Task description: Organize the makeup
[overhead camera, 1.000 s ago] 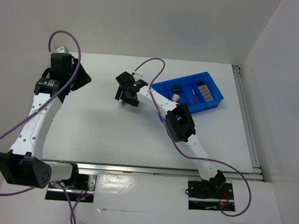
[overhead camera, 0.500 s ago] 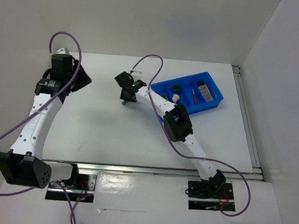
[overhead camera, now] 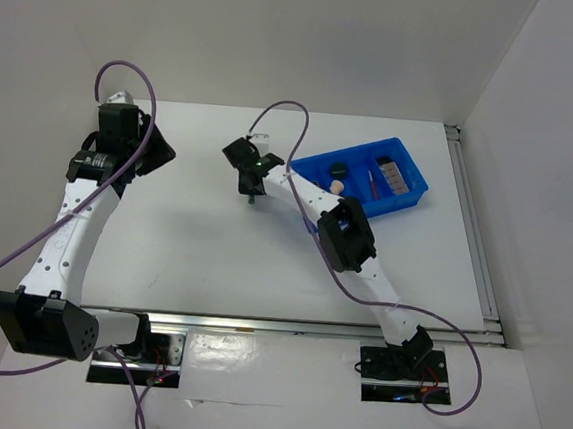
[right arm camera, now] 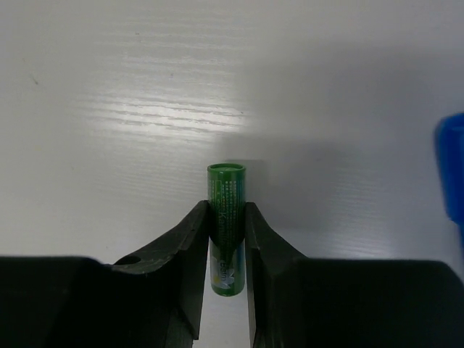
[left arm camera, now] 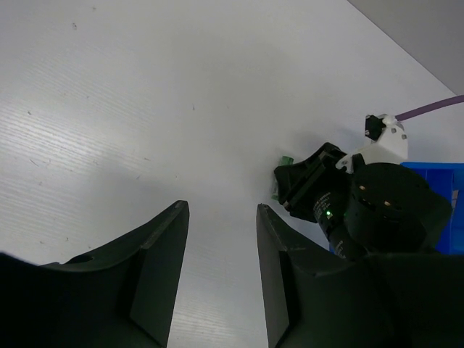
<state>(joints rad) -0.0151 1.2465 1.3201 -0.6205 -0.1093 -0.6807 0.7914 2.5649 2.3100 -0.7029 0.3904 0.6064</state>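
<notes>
A small green tube (right arm camera: 227, 185) of makeup lies on the white table, and my right gripper (right arm camera: 227, 206) is shut on it, both fingers pressed against its sides. From above, the right gripper (overhead camera: 252, 183) is at mid-table, left of the blue tray (overhead camera: 416, 193). In the tray are a black compact (overhead camera: 339, 167), a peach sponge (overhead camera: 338, 186), pink pencils (overhead camera: 374, 182) and a greyish palette (overhead camera: 396, 172). My left gripper (left arm camera: 221, 212) hangs open and empty over bare table at the far left (overhead camera: 157, 153). In its view the green tube (left arm camera: 282, 162) peeks out beside the right gripper (left arm camera: 308, 187).
A side wall stands to the right of the table and a metal rail (overhead camera: 475, 241) runs along that edge. The right arm's purple cable (overhead camera: 293, 115) arcs above the tray's left end.
My right gripper's jaws have closed on the green tube and the wrist has shifted slightly. The left arm has not moved.
</notes>
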